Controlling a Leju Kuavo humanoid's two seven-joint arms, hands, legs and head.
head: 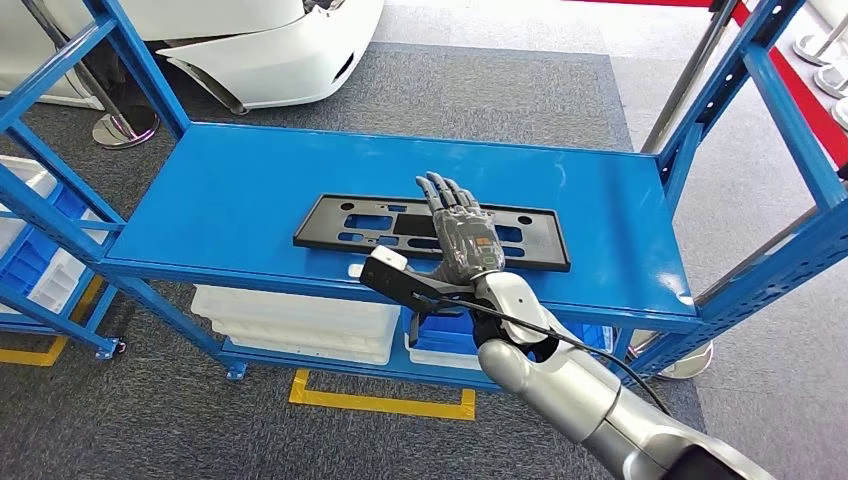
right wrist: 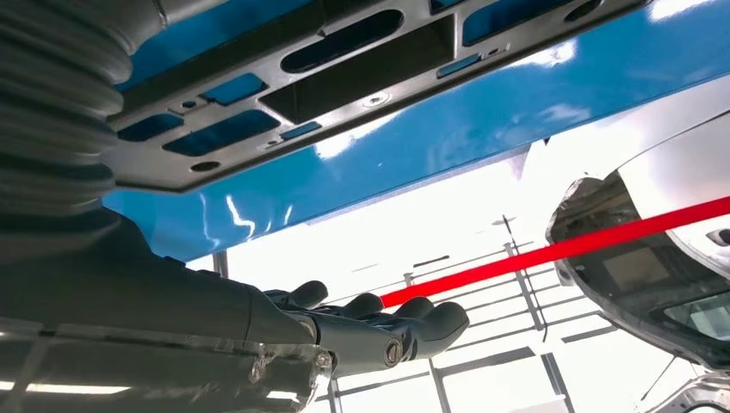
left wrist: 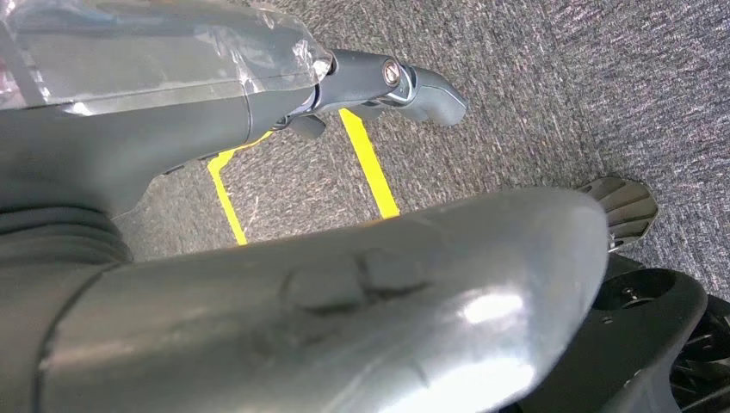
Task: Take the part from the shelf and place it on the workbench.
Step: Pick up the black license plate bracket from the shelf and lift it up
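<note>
Part (head: 340,222), a flat black plate with slots, lies along the front half of the blue shelf (head: 220,190), its long side parallel to the front edge. Right hand (head: 462,232) hovers flat over the plate's right half, fingers straight, slightly apart and holding nothing; the wrist view shows a gap between the fingers (right wrist: 413,323) and the plate. Left hand (left wrist: 405,82) hangs by the floor, and it is open.

My reading: this is the reach, with no grasp made. Next the hand must come down and get fingers under an edge or through a slot, which looks awkward for so thin a piece on a slick surface.

White bins (head: 300,322) sit on the lower level. Grey carpet (head: 500,90) with yellow tape (head: 380,402) surrounds the rack, and a white car body (head: 270,50) stands behind.
</note>
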